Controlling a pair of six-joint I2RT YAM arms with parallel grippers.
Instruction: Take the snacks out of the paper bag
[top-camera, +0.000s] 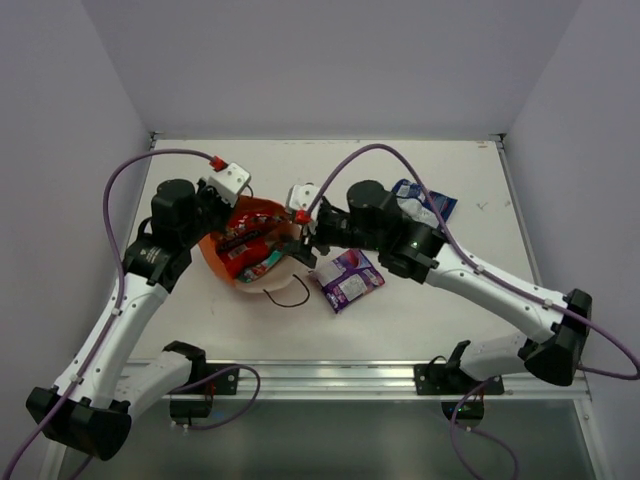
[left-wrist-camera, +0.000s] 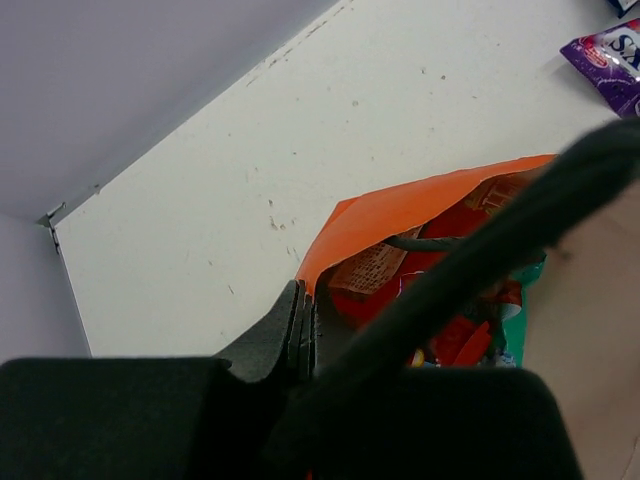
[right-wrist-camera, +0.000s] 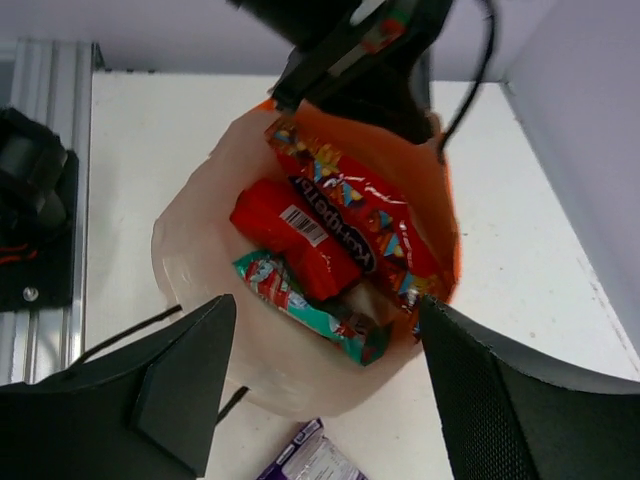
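White tabletop (top-camera: 200, 330) under pale walls carries everything, and we place it all against the orange paper bag (top-camera: 212, 255), which lies slumped with its mouth gaping.

At the bag's left rim, the left gripper (left-wrist-camera: 302, 302) is pinched flat on the orange paper, propping the mouth open. If that thin pinch slips, we judge the mouth would sag over the contents.

Inside the bag we see a patterned red packet (right-wrist-camera: 350, 210) along the orange wall, a plain red packet (right-wrist-camera: 290, 235) beside it, and a green packet (right-wrist-camera: 310, 300) nearest the pale lip. They overlap, so one closure could catch two at once, or the glossy foil could squirt out.

Above the bag's mouth hangs the right gripper (right-wrist-camera: 325, 325), fingers spread wide and holding nothing. Descending off-line, a finger could snag the cream wall and drag the bag out of the left pinch, or knock the left gripper close by.

Just below the bag, a dark cord handle (top-camera: 290, 298) loops on the table.

Right of the bag, a purple packet (top-camera: 350, 278) lies already out; farther right, a blue-and-white packet (top-camera: 430, 205) shows partly under the right arm.
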